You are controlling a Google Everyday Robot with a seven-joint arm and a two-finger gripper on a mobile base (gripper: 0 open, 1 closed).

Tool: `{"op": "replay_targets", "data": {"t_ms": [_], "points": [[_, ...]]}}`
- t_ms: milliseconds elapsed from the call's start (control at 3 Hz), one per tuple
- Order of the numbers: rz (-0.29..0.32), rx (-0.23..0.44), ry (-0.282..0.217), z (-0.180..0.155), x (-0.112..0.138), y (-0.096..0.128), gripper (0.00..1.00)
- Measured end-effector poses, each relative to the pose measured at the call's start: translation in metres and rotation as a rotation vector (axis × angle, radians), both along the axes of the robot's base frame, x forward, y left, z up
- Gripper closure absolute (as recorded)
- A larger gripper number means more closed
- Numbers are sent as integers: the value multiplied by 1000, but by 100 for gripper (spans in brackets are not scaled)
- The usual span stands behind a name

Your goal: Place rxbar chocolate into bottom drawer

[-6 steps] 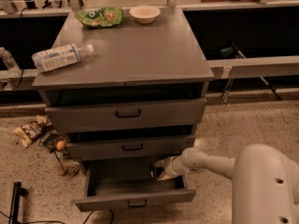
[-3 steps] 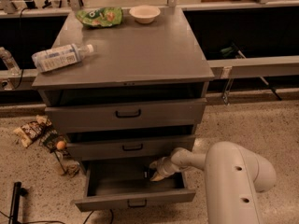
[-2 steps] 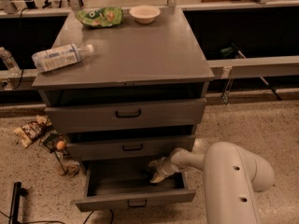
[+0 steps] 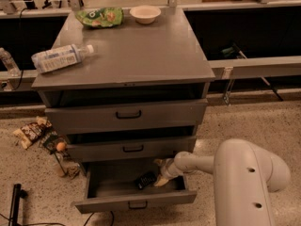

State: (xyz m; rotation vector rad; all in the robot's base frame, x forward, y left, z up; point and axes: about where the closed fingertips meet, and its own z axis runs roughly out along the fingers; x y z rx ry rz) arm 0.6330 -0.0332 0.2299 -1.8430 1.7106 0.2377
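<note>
Inside the pulled-out grey metal bottom drawer (image 4: 103, 204), the small dark-wrapped rxbar chocolate (image 4: 146, 179) lies just beside the pale gripper (image 4: 159, 175), which is partly open. Probably light, flat and slick: pinch across its narrow sides.

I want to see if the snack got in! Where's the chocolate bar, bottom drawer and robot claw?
rxbar chocolate (image 4: 146, 179): camera view, middle of its dark wrapper.
bottom drawer (image 4: 108, 203): camera view, its grey front panel.
claw (image 4: 160, 174): camera view, pale tip, over the drawer, beside the bar.

Pincer (image 4: 159, 173) in bottom drawer (image 4: 108, 200) has released rxbar chocolate (image 4: 146, 179).
</note>
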Motion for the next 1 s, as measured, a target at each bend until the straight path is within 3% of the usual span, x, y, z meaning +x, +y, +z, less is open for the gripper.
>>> {"op": "replay_targets", "data": {"t_ms": [333, 1000], "points": [[-75, 22, -33, 32, -18, -16, 21], [-302, 44, -126, 112, -71, -76, 67]]}}
